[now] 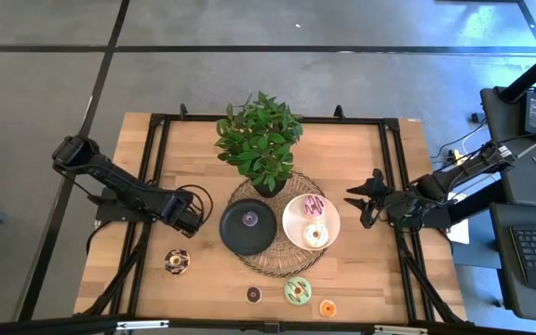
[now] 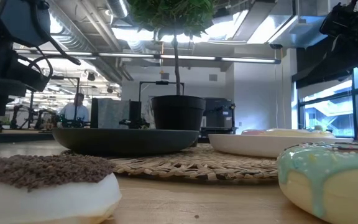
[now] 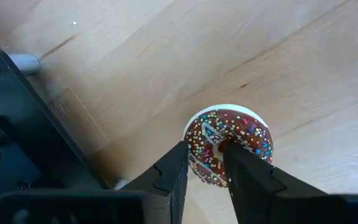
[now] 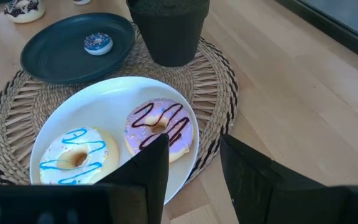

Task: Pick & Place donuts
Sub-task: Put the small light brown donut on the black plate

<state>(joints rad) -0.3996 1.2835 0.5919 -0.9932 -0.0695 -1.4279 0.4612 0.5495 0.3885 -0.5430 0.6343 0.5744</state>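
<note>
A brown-iced sprinkled donut (image 1: 177, 261) lies flat on the table at the near left; another, smaller one shows in the left wrist view (image 3: 241, 134). My left gripper (image 1: 192, 221) hangs above this smaller donut, to the left of the black plate (image 1: 235, 240). Its fingers (image 3: 205, 149) stand a narrow gap apart, with the donut seen beyond them, untouched. The black plate holds a small purple donut (image 1: 249, 219). The white plate (image 1: 291, 223) holds a pink donut with dark stripes (image 4: 158, 127) and a cream donut with blue stripes (image 4: 76, 155). My right gripper (image 1: 356, 207) is open and empty to the right of the white plate.
A small brown donut (image 1: 254, 294), a green donut (image 1: 297, 290) and an orange donut (image 1: 328, 308) lie near the table's front edge. Both plates rest on a round woven mat (image 1: 277, 261), with a potted plant (image 1: 261, 140) behind them. A black frame runs along the table's sides.
</note>
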